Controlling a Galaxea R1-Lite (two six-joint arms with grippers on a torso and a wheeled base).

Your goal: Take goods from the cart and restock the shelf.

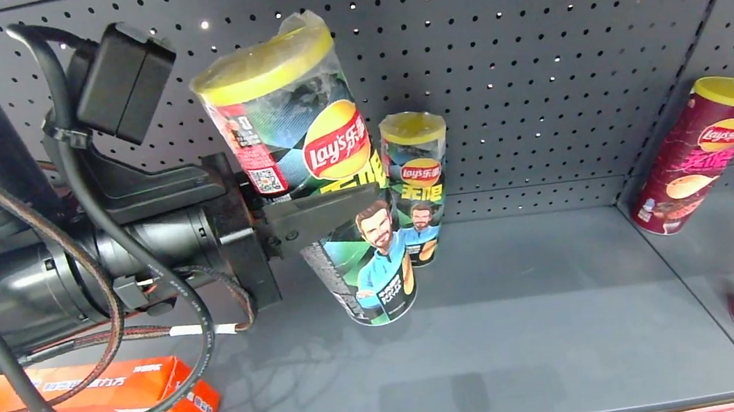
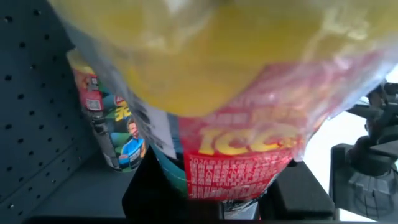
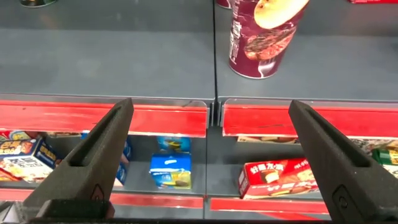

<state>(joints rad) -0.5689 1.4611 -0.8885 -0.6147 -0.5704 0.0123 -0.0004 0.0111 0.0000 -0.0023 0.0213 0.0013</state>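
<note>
Now the left jaws were clenched on a tilted green can (image 1: 298, 102), held over the grey shelf (image 1: 546, 296); a twin can (image 1: 417, 186) stood upright just beyond them, against the pegboard (image 1: 528, 39). The right jaws hung released, with a maroon can (image 3: 258, 37) on the shelf ahead of them.

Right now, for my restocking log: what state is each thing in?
Left pincer: shut on green yellow-lidded chip tube.
That tube: tilted.
Right pincer: open, empty.
Second green chip tube: upright, behind the held one.
Maroon chip tube: standing on grey shelf.
Orange cardboard box: lying flat.
</note>
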